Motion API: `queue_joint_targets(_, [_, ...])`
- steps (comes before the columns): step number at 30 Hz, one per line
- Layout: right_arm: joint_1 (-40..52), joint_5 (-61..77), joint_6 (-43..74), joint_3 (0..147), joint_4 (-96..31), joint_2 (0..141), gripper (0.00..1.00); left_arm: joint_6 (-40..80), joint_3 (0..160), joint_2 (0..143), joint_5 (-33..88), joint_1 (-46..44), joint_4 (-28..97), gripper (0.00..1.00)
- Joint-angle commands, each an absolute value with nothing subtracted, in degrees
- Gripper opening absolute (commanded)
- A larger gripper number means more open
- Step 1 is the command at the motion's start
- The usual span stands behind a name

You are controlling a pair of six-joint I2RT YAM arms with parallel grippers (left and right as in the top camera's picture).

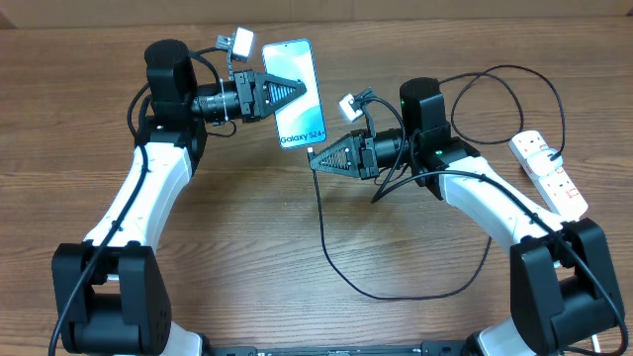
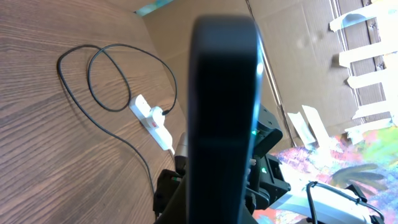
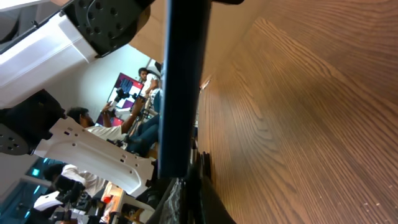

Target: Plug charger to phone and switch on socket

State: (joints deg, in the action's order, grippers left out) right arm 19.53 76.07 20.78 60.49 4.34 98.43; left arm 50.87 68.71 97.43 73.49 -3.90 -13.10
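Note:
My left gripper (image 1: 300,89) is shut on the phone (image 1: 300,124) and holds it above the table, light blue screen up, with the "Galaxy S24+" end toward the right arm. In the left wrist view the phone (image 2: 224,93) is a dark slab on edge between the fingers (image 2: 214,208). My right gripper (image 1: 315,158) is shut on the plug tip of the charger (image 1: 326,237), right at the phone's lower end. In the right wrist view the fingers (image 3: 193,193) meet the phone's edge (image 3: 180,87). I cannot tell whether the tip is inserted. The socket (image 1: 550,173) lies at the far right.
The black cable loops over the wooden table (image 1: 247,227) in front of me and around to the socket, which also shows in the left wrist view (image 2: 151,118). A cardboard wall (image 2: 298,43) stands behind the table.

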Motion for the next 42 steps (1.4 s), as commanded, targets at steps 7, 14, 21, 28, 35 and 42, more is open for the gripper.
queue_joint_targets(7, [19.7, 77.3, 24.3, 60.4, 7.2, 98.5, 0.04, 51.2, 69.9, 97.0, 74.5, -4.6, -14.0, 0.05])
queue_joint_targets(14, [21.0, 78.1, 24.3, 60.4, 7.3, 98.5, 0.04, 51.3, 69.9, 97.0, 74.3, -4.6, -14.0, 0.04])
queue_joint_targets(21, [21.0, 78.1, 24.3, 60.4, 7.5, 98.5, 0.04, 51.2, 69.9, 97.0, 74.3, -4.6, -14.0, 0.04])
queue_joint_targets(28, [21.0, 77.0, 26.6, 60.4, 10.3, 98.5, 0.04, 51.0, 69.9, 97.0, 74.4, -4.6, -14.0, 0.04])
queue_joint_targets(35, [20.8, 77.0, 26.6, 60.4, 10.3, 98.5, 0.04, 50.2, 69.9, 97.0, 75.7, -4.6, -14.0, 0.05])
queue_joint_targets(42, [20.7, 76.8, 26.6, 60.4, 10.7, 98.5, 0.04, 49.7, 69.9, 97.0, 76.5, -4.6, -14.0, 0.04])
